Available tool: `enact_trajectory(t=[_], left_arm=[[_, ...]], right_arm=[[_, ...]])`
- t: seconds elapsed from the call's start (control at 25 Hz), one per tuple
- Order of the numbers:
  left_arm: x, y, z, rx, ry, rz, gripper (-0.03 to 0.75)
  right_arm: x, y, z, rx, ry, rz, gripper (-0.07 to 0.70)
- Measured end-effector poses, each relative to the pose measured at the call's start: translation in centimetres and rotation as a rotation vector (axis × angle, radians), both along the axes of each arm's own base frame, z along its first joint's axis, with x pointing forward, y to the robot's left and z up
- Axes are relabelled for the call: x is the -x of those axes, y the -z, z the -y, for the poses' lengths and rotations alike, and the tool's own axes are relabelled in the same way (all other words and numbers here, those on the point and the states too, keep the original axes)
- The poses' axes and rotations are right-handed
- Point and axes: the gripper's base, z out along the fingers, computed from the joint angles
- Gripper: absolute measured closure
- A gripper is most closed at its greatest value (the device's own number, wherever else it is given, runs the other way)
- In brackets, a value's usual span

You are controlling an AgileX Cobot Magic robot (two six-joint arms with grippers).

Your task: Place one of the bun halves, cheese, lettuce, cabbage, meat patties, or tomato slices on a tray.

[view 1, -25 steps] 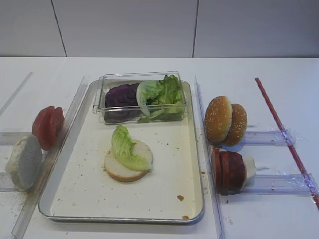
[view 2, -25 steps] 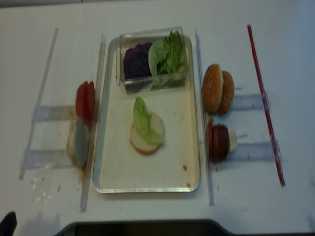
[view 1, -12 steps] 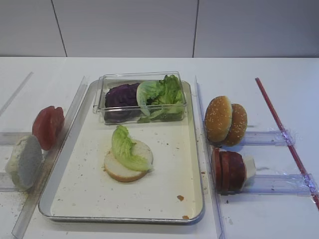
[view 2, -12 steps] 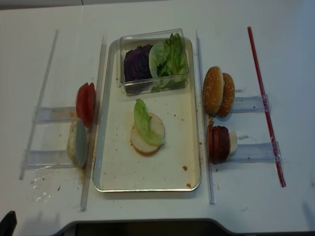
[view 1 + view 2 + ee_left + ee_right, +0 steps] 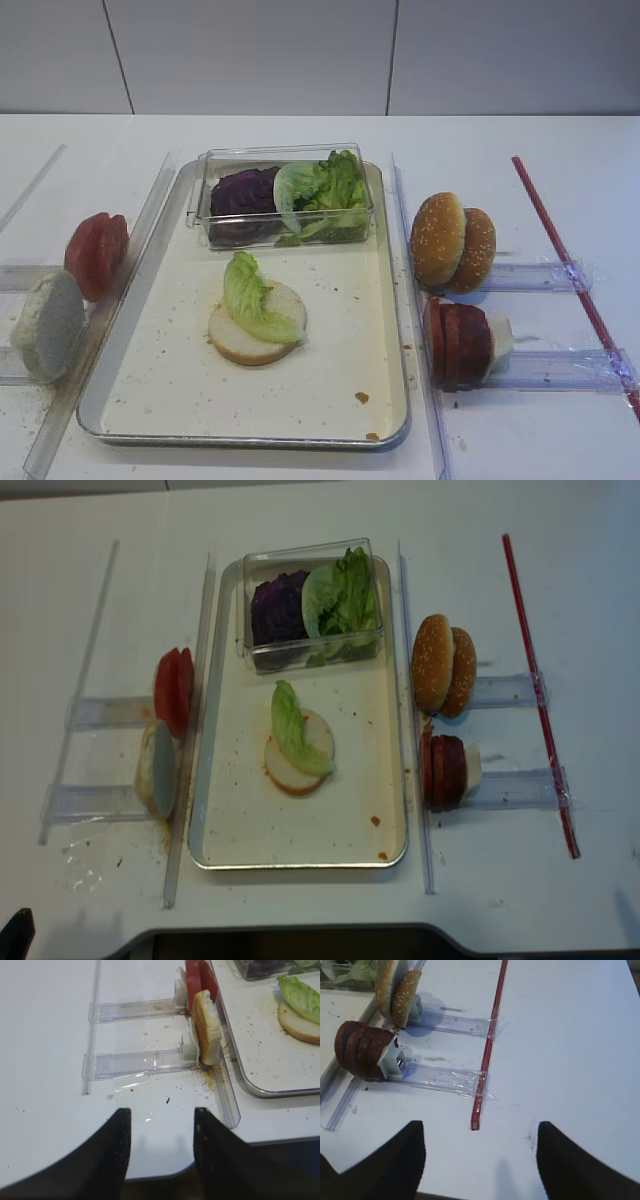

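A metal tray [image 5: 335, 385] lies mid-table. On it sits a pale bun half [image 5: 240, 345] with a lettuce leaf [image 5: 250, 295] draped over it. A clear box [image 5: 285, 232] at the tray's far end holds purple cabbage [image 5: 243, 192] and more lettuce [image 5: 330, 185]. Left of the tray stand tomato slices [image 5: 97, 253] and another bun half [image 5: 47, 325]. On the right stand sesame bun halves [image 5: 452, 242] and meat patties [image 5: 458, 343]. No cheese shows. My right gripper [image 5: 480, 1160] is open over bare table near the front right. My left gripper [image 5: 162, 1150] is open at the front left edge.
Clear plastic rails [image 5: 545, 370] hold the upright food on both sides of the tray. A red strip [image 5: 570, 270] is taped along the table's right side. Crumbs lie by the left bun half [image 5: 206, 1027]. The table's front edge runs right under my left gripper.
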Motion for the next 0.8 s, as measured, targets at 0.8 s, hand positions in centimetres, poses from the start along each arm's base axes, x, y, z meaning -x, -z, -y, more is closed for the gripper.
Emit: enact_trajectory(t=[0.8], left_arm=[[0.0, 0.0, 0.0, 0.0, 0.0, 0.0, 0.43]], right_arm=[[0.0, 0.0, -0.01, -0.002, -0.001, 0.0, 0.136]])
